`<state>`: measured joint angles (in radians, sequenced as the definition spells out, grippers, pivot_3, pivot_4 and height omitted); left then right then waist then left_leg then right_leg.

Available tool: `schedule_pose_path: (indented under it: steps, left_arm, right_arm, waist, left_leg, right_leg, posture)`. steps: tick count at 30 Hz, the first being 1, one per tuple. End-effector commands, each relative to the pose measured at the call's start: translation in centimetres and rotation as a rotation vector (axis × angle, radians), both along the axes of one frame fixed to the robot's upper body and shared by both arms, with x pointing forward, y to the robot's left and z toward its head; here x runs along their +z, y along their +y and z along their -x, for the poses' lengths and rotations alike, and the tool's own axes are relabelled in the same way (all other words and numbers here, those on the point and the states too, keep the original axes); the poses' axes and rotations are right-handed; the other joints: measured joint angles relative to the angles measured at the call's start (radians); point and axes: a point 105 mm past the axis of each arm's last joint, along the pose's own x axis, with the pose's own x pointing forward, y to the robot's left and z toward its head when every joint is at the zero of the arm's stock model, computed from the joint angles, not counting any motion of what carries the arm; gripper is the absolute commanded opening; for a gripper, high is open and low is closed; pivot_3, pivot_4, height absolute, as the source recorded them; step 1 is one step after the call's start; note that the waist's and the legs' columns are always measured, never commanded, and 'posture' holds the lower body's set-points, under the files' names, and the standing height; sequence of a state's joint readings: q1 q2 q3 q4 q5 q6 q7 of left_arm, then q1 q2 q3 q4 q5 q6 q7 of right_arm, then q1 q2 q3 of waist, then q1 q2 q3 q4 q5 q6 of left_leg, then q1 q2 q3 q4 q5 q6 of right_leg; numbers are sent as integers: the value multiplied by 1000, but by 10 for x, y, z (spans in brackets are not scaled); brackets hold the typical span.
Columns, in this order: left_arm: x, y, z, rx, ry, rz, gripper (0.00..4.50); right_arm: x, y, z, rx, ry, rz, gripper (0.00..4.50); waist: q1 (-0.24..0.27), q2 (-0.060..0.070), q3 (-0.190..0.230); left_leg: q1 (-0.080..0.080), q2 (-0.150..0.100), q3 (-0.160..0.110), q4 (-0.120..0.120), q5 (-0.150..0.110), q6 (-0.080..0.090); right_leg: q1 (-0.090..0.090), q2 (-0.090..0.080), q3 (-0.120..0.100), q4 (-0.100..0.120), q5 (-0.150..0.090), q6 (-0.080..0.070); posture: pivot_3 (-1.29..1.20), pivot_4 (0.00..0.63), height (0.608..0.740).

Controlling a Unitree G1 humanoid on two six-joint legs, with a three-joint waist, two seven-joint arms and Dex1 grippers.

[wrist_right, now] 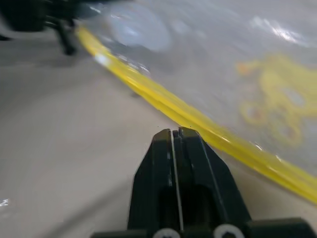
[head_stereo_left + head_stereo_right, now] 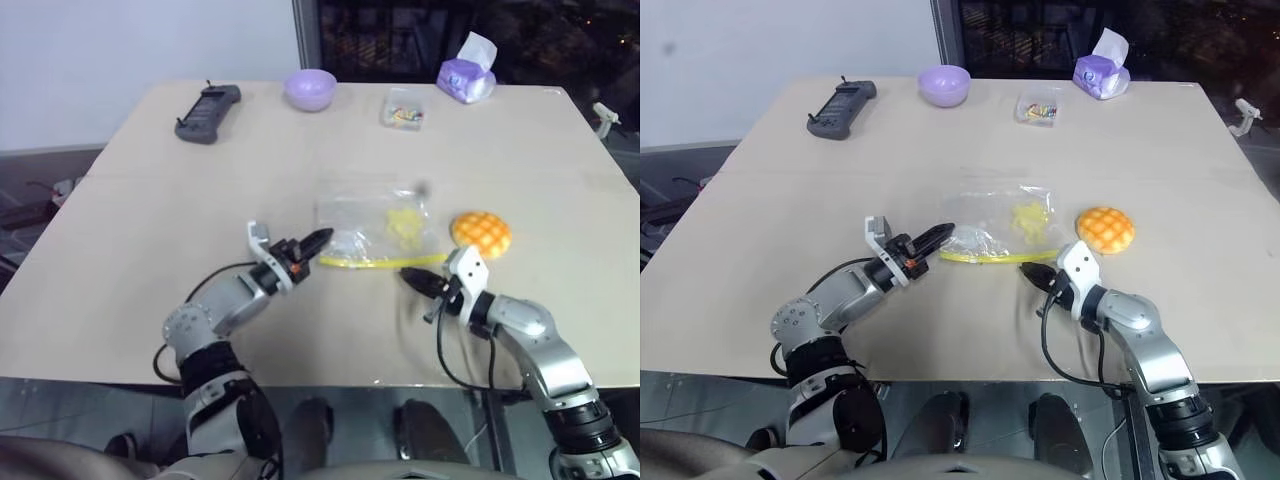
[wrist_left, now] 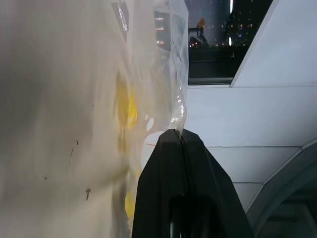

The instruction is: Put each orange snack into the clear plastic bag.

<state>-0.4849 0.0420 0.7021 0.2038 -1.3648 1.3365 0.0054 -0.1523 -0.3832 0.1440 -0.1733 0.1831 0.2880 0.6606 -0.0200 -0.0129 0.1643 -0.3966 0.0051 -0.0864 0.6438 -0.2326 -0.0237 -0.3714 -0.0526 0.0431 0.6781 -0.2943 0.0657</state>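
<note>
Clearly seen, left gripper: centre-left of the head view, its black fingers pressed together on the near left corner of the clear plastic bag; the wrist view shows film pinched at the tips.
Right gripper: lower centre-right, fingers closed on nothing, tips just short of the bag's yellow seal strip; whether they touch it is hard to say.
Bag: lies crumpled at the middle of the table, strip along its near edge; a yellow print shows through, its outline blurred by the film.
Orange snack: on the table just right of the bag, outside it, untouched.
Far edge: a dark handheld device at upper left, a purple bowl, a small clear box whose contents are too small to tell, and a purple tissue pack.
</note>
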Motion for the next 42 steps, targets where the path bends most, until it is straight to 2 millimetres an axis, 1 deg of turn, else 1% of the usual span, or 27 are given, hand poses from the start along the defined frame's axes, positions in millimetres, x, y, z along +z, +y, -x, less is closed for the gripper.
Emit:
schedule_pose_path:
  steps: [1, 10, 17, 20, 24, 27, 30, 31, 33, 34, 35, 37, 42]
  left_arm:
    - [0, 5, 2, 14, 3, 16, 0]
    - [-1, 2, 7, -5, 10, 19, 0]
    - [5, -9, 14, -39, -2, 29, 0]
    - [5, -9, 14, -35, 2, 29, 0]
    - [9, -9, 13, -28, 0, 36, 0]
    - [9, -9, 13, -22, 3, 38, 0]
    - [11, -7, 12, -7, 1, 47, 0]
    - [11, -7, 12, -4, 1, 49, 0]
    - [12, -7, 11, -2, 3, 52, 0]
    - [11, -7, 12, -4, 4, 54, 0]
    - [11, -9, 12, -8, 6, 55, 0]
    - [10, -11, 13, -18, 8, 58, 0]
    - [11, -15, 14, -30, 10, 61, 0]
  right_arm:
    - [15, -3, -14, -72, -40, -49, 24]
    - [22, -4, -26, -146, -81, -77, 24]
    - [26, 8, -33, -171, -122, -75, 24]
    - [23, 10, -34, -153, -148, -29, 24]
    - [18, 3, -33, -134, -215, 81, 24]
    - [15, -6, -35, -140, -281, 178, 800]
    - [10, -25, -35, -147, -348, 308, 2025]
    - [8, -31, -35, -146, -361, 341, 2354]
    - [7, -38, -35, -150, -392, 388, 3293]
    - [9, -39, -37, -157, -418, 404, 3293]
    - [13, -38, -40, -166, -450, 417, 4056]
    - [19, -34, -45, -173, -490, 428, 4470]
    - [20, -23, -53, -161, -537, 445, 4470]
  waist:
    - [0, 0, 0]
    - [1, 0, 0]
    - [2, 0, 0]
    - [3, 0, 0]
    - [5, 0, 0]
    - [4, 0, 0]
    - [6, 0, 0]
    - [6, 0, 0]
    - [6, 0, 0]
    - [5, 0, 0]
    - [3, 0, 0]
    - [2, 0, 0]
    - [3, 0, 0]
  left_leg:
    - [0, 0, 0, 0, 0, 0]
    - [0, 0, 0, 0, 0, 0]
    - [0, 0, 0, -1, 0, 0]
    - [0, 0, 0, -1, 0, 0]
    - [-1, 0, 0, -1, 0, 0]
    - [-1, 0, 0, -1, 0, 0]
    - [-1, 0, 0, -1, 0, 0]
    - [-1, -1, 0, -1, 0, -1]
    - [-1, -1, 0, -1, 1, -1]
    - [-1, -1, 0, -1, 1, -1]
    - [-1, -1, 0, -1, 1, -1]
    - [0, 0, 0, -1, 0, -1]
    - [0, 0, 0, -1, 1, -2]
  right_leg:
    - [0, 0, 0, 0, 0, 0]
    - [0, 0, 0, 0, 0, 0]
    - [-1, 0, 0, 0, 0, 0]
    - [0, 0, 0, 0, 0, 0]
    - [-1, 0, 0, -1, 0, 0]
    - [-1, 0, 0, -1, 0, 0]
    - [-1, 0, 0, -1, 0, 0]
    - [0, 0, 0, -2, 0, 0]
    - [0, -1, 0, -2, 0, 0]
    - [0, -1, 0, -2, 0, 0]
    - [0, 0, 0, -2, 0, 0]
    - [0, 0, 0, -1, 0, 0]
    - [0, 0, 1, -1, 0, 0]
  posture:
    - [0, 150, 740]
    - [0, 150, 740]
    - [0, 150, 740]
    - [0, 150, 740]
    - [0, 150, 740]
    - [0, 150, 740]
    - [0, 150, 740]
    - [0, 150, 740]
    - [0, 150, 740]
    - [0, 150, 740]
    - [0, 150, 740]
    - [0, 150, 740]
    - [0, 150, 740]
